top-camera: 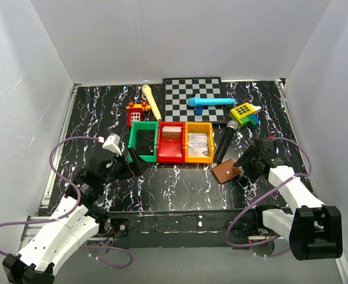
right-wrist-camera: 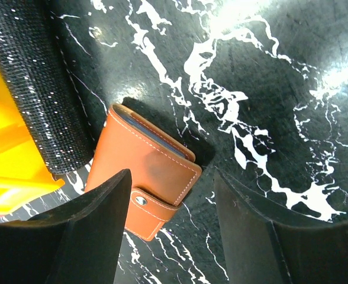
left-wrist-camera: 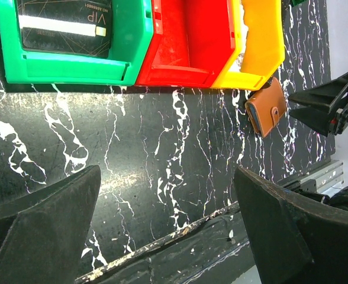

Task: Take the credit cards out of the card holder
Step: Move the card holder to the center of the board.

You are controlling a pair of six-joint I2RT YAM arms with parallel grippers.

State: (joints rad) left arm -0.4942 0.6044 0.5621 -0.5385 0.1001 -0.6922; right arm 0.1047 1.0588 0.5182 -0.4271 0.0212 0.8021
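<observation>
Two black fingers (right-wrist-camera: 85, 236) of the right gripper (right-wrist-camera: 172, 177) fill the bottom of the right wrist view, spread well apart with nothing clamped between them. Between and just beyond them lies the card holder (right-wrist-camera: 141, 168), a brown stitched wallet lying flat on the table and folded shut, its strap fastened by a metal snap and a thin blue-grey edge showing along one side. From this view the left finger overlaps the strap end, but whether it touches the leather cannot be told. From above, the card holder (top-camera: 226, 172) sits on the black marbled table (top-camera: 180, 183) just in front of the orange bin (top-camera: 199, 142), beside the lower end of a black microphone (top-camera: 224, 142); the right gripper (top-camera: 243, 161) hangs just to its right. The orange bin stands in a row with a red bin (top-camera: 171, 142) and a green bin (top-camera: 143, 141), all touching. A black card (left-wrist-camera: 64, 26) marked VIP lies in the green bin. Near that bin's front left corner, the left gripper (top-camera: 131, 161) hovers with its jaws wide open and empty. Farther back are a checkerboard (top-camera: 193, 97), a wooden stick (top-camera: 152, 102) and a red toy house (top-camera: 137, 112).
</observation>
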